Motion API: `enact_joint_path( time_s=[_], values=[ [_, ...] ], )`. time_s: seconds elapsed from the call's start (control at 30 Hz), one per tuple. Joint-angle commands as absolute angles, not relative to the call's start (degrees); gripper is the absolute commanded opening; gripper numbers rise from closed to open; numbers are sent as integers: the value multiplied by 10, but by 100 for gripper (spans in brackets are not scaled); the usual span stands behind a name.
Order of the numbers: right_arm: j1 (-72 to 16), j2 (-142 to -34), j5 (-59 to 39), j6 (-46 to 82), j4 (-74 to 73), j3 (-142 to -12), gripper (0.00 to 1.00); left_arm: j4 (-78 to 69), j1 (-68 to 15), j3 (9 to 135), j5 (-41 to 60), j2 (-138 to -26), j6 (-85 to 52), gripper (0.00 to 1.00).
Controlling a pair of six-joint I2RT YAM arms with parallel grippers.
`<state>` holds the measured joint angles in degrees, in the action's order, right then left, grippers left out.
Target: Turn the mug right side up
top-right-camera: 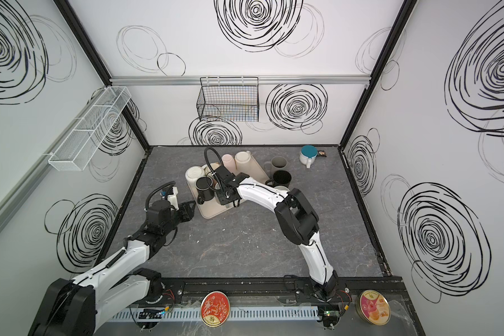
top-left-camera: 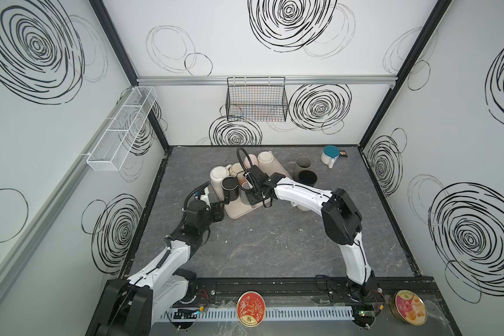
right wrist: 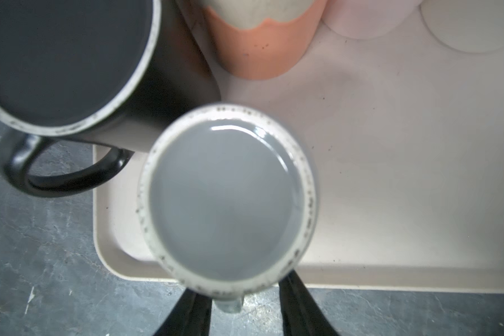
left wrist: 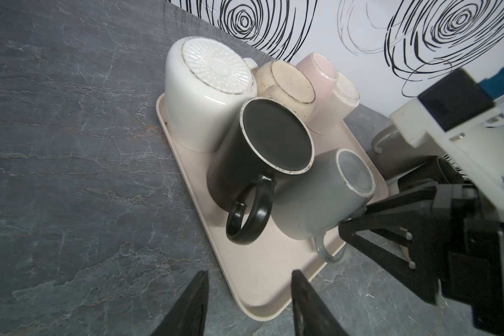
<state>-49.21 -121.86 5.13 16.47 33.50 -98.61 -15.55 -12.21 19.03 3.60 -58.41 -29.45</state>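
An upside-down grey mug (right wrist: 227, 197) (left wrist: 317, 197) stands on the near corner of a beige tray (top-left-camera: 239, 213) (right wrist: 390, 203). Its handle points off the tray's edge. My right gripper (right wrist: 239, 288) (top-left-camera: 252, 197) comes down over it, with one finger on each side of the handle. A gap shows between the handle and one finger, and the mug's base hides the fingertips. In both top views the right gripper (top-right-camera: 224, 199) covers the mug. My left gripper (left wrist: 248, 275) (top-left-camera: 220, 211) (top-right-camera: 191, 209) is open and empty, low beside the tray's near left corner.
Other upside-down mugs crowd the tray: a white ribbed one (top-left-camera: 218, 174), a black one (top-left-camera: 230, 187) (right wrist: 64, 58) and cream and pink ones behind. Right of the tray stand an upright grey mug (top-left-camera: 303, 165), a black mug (top-left-camera: 307, 178) and a teal-lidded white mug (top-left-camera: 330, 155).
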Motion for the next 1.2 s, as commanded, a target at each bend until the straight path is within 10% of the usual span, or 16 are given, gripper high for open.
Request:
enact_joint_path(
  time_s=[0.0, 0.2, 0.57, 1.17],
  values=[
    [-486, -1239, 70, 144, 364, -1003, 42, -182, -130, 193, 37, -592, -302, 49],
    [-483, -1250, 76, 134, 366, -1019, 40, -182, -141, 199, 29, -599, -301, 49],
    [-484, -1215, 107, 105, 330, -992, 1, -181, -149, 203, 26, -601, -299, 49],
    [-480, -1039, 79, 83, 108, -815, 0, -210, -183, 216, 24, -587, -296, 49]
  ],
)
